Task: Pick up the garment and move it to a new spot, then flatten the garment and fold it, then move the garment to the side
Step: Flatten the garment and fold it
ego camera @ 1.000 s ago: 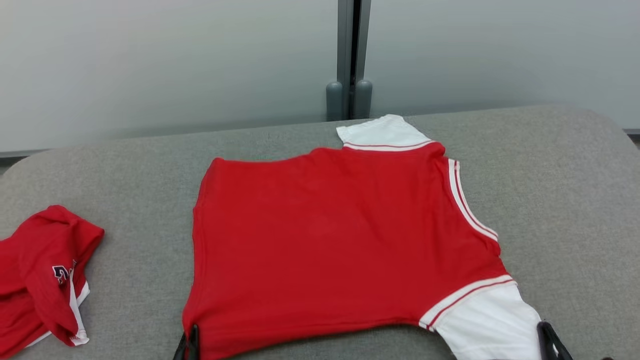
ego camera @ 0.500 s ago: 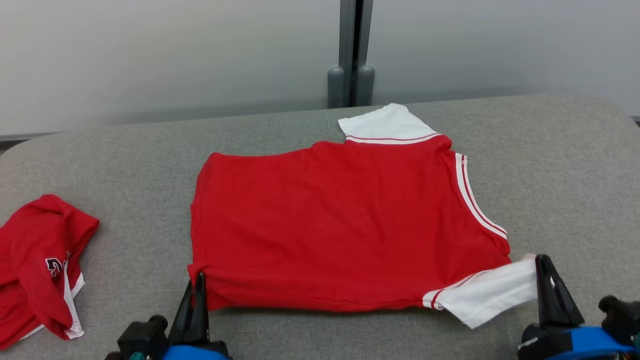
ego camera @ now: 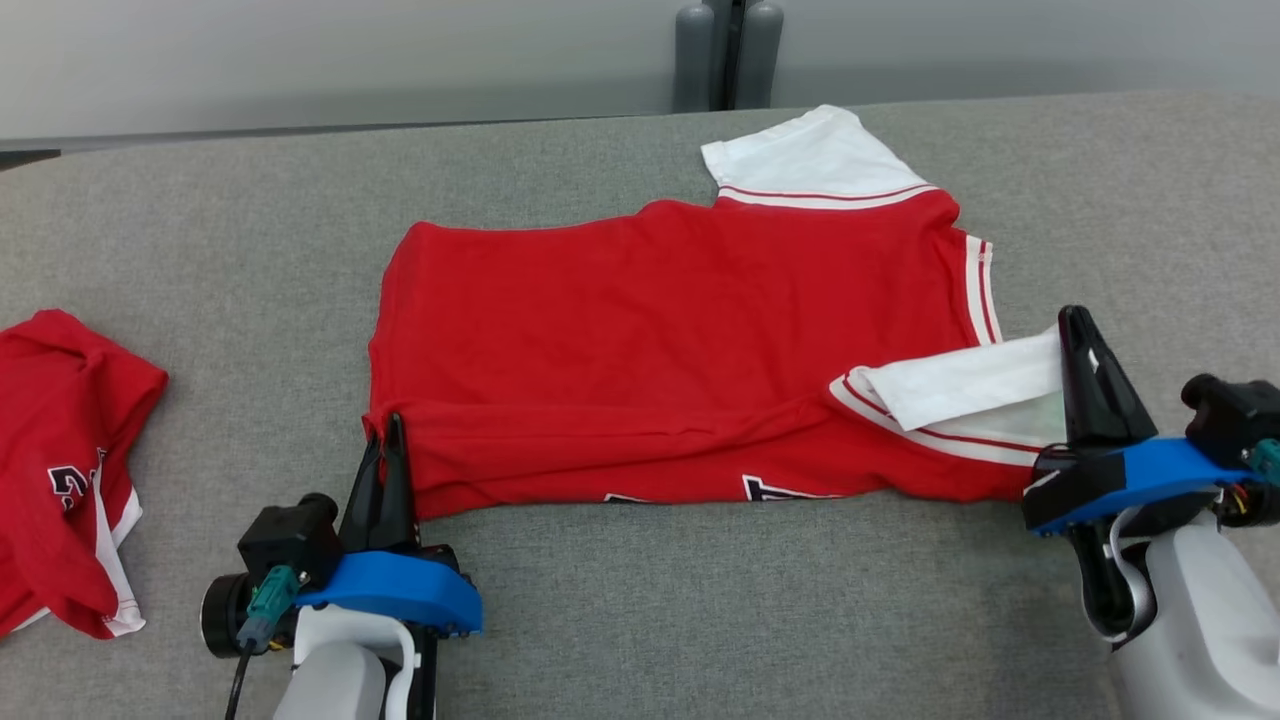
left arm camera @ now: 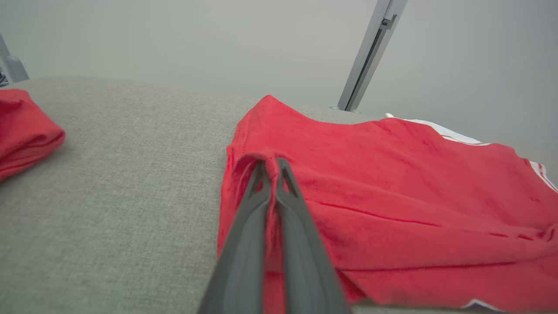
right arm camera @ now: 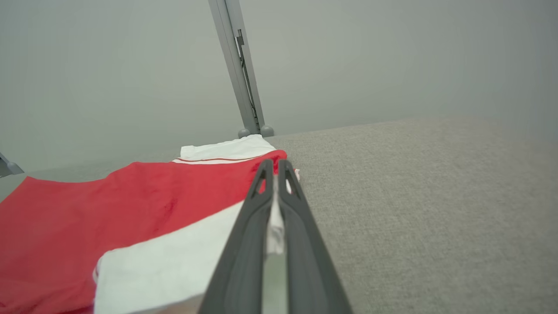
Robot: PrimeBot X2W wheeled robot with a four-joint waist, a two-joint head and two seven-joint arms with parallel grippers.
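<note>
Garment (ego camera: 660, 330) (red, white sleeves) lies spread in middle of grey table (ego camera: 700, 610). Left gripper (ego camera: 388, 432): fingers (left arm camera: 301, 244) clenched on near red hem corner. Right gripper (ego camera: 1073, 325): clenched on white sleeve (ego camera: 960, 385), held up over red body. Judgement: both pinch near edge so it turns over evenly for fold; near strip lies doubled. Dark white-edged print (ego camera: 775, 488) peeks at fold — not readable. Other red garment (ego camera: 60, 470) at left, well apart — its print also cut off.

L gripper (ego camera: 390, 428): lower left, fingers pressed tight together, pinching garment (ego camera: 650, 330) corner.
R gripper (ego camera: 1075, 325): far right, fingers tight together, pinching same garment.
Forearms: pale, at bottom edge.
</note>
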